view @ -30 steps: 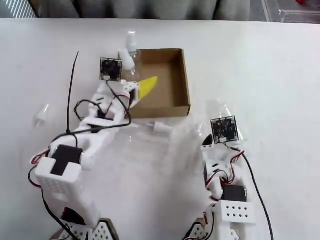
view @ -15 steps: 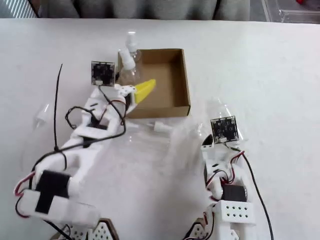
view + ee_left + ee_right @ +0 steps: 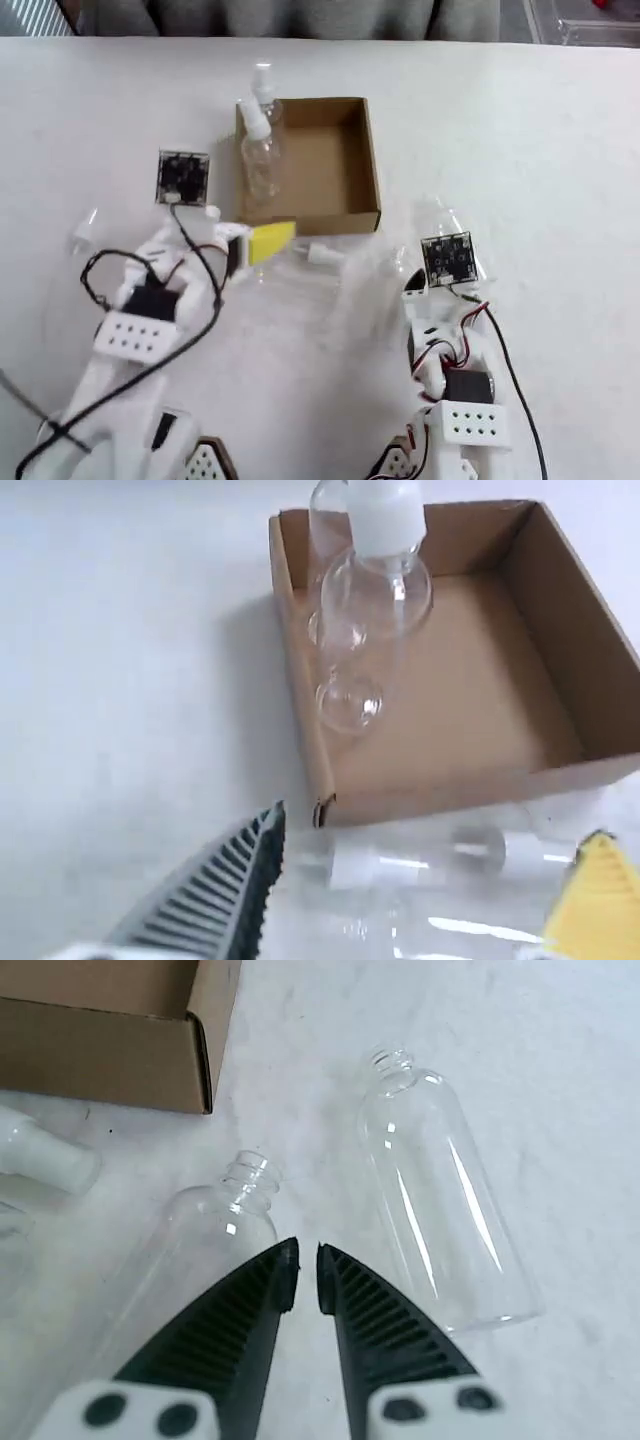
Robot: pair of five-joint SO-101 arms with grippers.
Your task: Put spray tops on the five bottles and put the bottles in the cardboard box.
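Bright, even light washes your white table (image 3: 540,150). Glints streak the clear bottle (image 3: 445,1220) just beyond your right jaws; the cardboard box (image 3: 305,720) casts soft shadow ahead of your left jaws.

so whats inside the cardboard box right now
One clear bottle with a white spray top stands by the cardboard box's left wall. A second capped bottle stands inside at the far corner, behind the first; the remaining floor is bare.

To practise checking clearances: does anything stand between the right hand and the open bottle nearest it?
Nothing visible does. The right hand hangs right by the open bottle; the other open bottle lies off to one side.
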